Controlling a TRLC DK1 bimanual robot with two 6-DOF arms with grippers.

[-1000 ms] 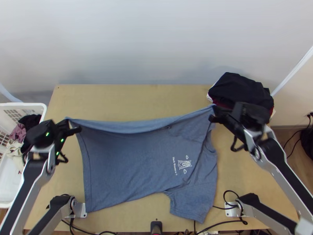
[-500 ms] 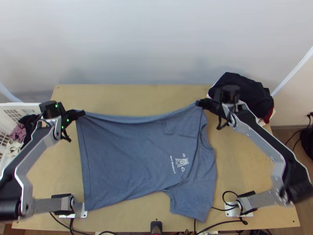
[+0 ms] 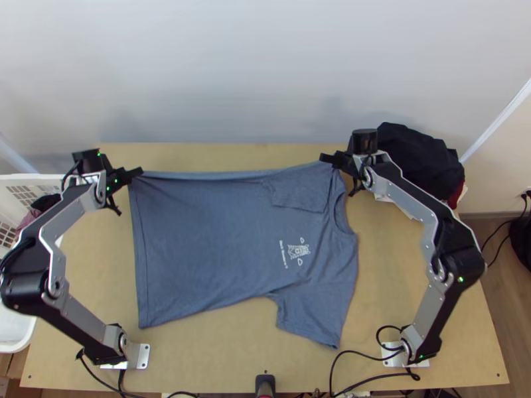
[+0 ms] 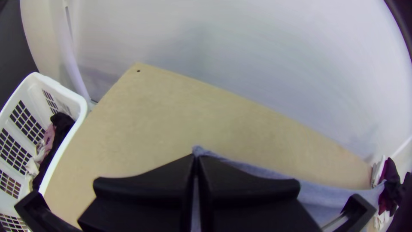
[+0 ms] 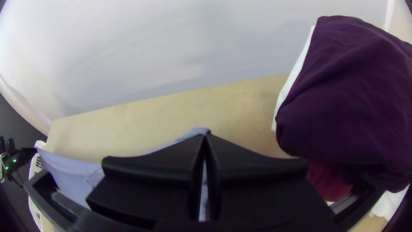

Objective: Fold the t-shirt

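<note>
The blue-grey t-shirt [image 3: 219, 245] lies spread sideways on the table, its hem at the left and its neck at the right. At its far hem corner, my left gripper [image 3: 138, 173] is shut on the cloth; in the left wrist view a bit of fabric pokes out between the tips of the left gripper [image 4: 196, 157]. My right gripper [image 3: 326, 158] is shut on the far shoulder edge, and in the right wrist view the cloth peeks out past the right gripper [image 5: 205, 136]. The far edge stretches between both grippers. One sleeve lies over the body; the near sleeve points toward the table's near edge.
A pile of dark folded clothes [image 3: 418, 159] stands at the table's back right, close beside the right gripper. A white basket [image 3: 20, 331] with clothes is at the left. Bare wooden table [image 3: 219, 358] shows along the near side, with cables and arm bases there.
Both grippers have moved toward the table's back edge, the right one also leftward, with the shirt held. The shirt has been drawn back, and its far edge hangs straighter.
</note>
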